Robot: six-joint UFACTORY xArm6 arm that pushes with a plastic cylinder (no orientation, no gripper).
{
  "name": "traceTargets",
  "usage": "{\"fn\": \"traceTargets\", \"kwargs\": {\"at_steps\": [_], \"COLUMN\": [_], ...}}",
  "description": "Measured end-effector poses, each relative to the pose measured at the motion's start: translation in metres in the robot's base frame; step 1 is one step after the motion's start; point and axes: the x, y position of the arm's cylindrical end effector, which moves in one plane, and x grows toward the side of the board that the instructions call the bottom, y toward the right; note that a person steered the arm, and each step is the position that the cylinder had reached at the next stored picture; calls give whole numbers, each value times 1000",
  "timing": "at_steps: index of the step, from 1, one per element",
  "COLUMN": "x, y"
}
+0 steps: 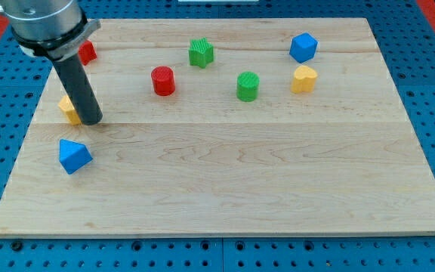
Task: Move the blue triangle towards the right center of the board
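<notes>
The blue triangle point(74, 156) lies near the left edge of the wooden board point(225, 189), at the view's lower left. My tip point(91, 121) rests on the board just above and slightly right of it, with a small gap between them. The dark rod rises from the tip toward the view's top left and partly hides a yellow block point(68, 109) on its left side.
A red block point(87, 52) sits behind the rod at top left. A red cylinder point(163, 81), a green star-like block point(201, 52), a green cylinder point(248, 86), a yellow heart-like block point(303, 78) and a blue cube point(303, 47) lie across the upper half.
</notes>
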Motion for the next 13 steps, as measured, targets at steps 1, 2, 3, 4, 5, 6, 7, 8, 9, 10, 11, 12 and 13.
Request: {"fn": "traceTargets", "kwargs": {"at_steps": [1,2,3,4,5,6,7,8,9,10,11,12,13], "x": [5,5,5,5,5,-7,-26,-26,-26,-2,42,78,111], "y": [14,21,22,24,25,25,42,74,84,87,87,87,87]}}
